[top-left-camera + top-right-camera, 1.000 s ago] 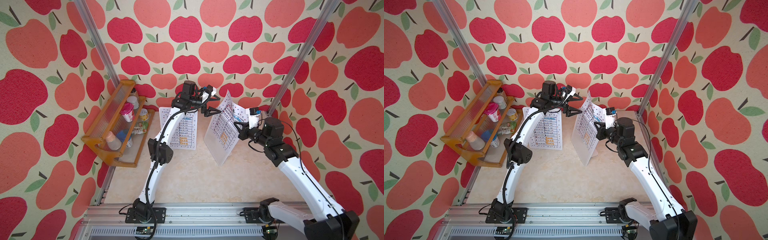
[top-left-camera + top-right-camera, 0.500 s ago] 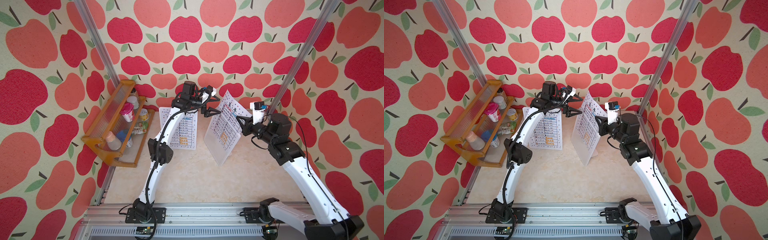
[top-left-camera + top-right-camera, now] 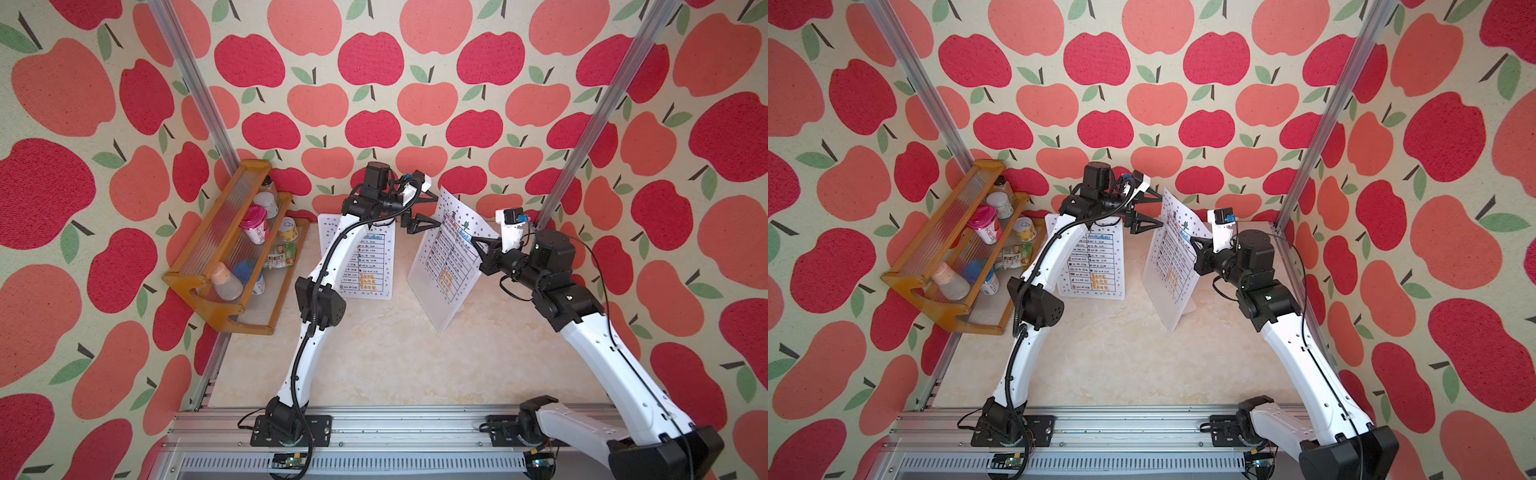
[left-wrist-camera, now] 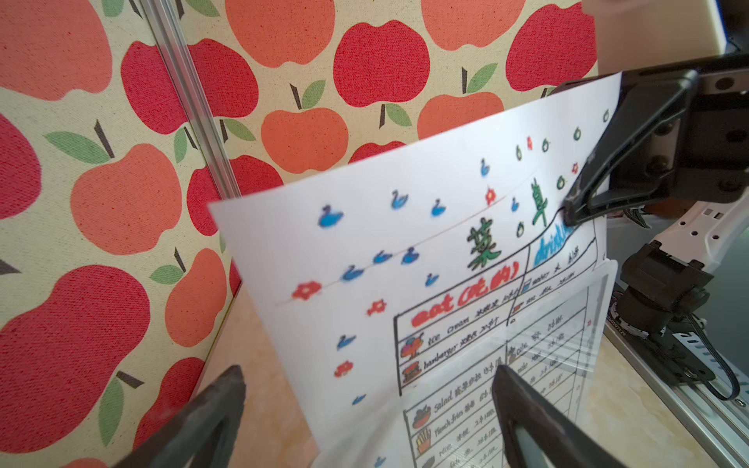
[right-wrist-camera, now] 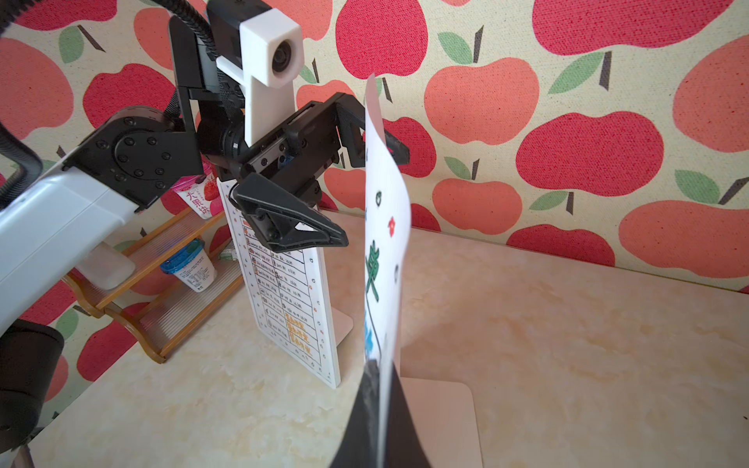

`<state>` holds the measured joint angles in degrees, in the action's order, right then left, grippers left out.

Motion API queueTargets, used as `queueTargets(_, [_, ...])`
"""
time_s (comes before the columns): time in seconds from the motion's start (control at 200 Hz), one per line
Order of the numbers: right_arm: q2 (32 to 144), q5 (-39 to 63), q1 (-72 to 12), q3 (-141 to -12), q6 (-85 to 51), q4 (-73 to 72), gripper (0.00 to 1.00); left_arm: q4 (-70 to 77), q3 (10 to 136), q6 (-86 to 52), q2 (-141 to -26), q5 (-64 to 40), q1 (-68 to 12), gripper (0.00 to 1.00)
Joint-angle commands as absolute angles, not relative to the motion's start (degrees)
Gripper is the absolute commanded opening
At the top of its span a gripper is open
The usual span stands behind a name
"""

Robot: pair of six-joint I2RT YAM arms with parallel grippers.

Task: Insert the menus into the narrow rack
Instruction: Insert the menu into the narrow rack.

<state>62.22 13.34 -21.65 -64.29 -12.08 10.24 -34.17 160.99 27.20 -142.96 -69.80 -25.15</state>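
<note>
Pinching upright menu (image 3: 445, 266), right claw (image 3: 476, 244), left claw (image 3: 434, 210) gaping alongside

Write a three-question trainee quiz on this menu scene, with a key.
1. True or false: the left gripper is shut on the curled menu.
2. What pinches the curled menu near its top edge? A: the right gripper. B: the left gripper. C: nothing.
3. Fill in: the wooden shelf with cups and bottles is on the ____ arm's side.

Key: 1 false, its jaws stand wide open beside the sheet; 2 A; 3 left.
</note>
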Motion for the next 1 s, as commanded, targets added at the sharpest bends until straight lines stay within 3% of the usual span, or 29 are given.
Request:
queueTargets(0.0, [61.72,14.50,-22.21,-62.27,-13.41,9.41,0.00,-35.29,160.71,28.93,-140.02,-70.33,-24.85,0.97])
queueTargets(0.33, [61.17,13.26,-23.35,-59.43,-13.49,8.85,0.02,-35.46,158.81,29.71,-138.74,-70.31,-24.79,0.97])
queueTargets(0.485, [60.99,11.53,-23.38,-62.89,-11.67,10.85,0.16,-35.27,158.81,29.66,-138.61,-70.36,-24.74,0.97])
queueTargets(0.6, [61.30,10.80,-23.36,-65.46,-10.44,12.25,0.21,-35.17,158.81,29.59,-138.69,-70.33,-24.79,0.97])
queueTargets(0.995, [61.11,12.38,-23.36,-62.61,-11.68,11.33,0.03,-35.29,158.80,29.54,-138.25,-70.35,-24.55,0.97])
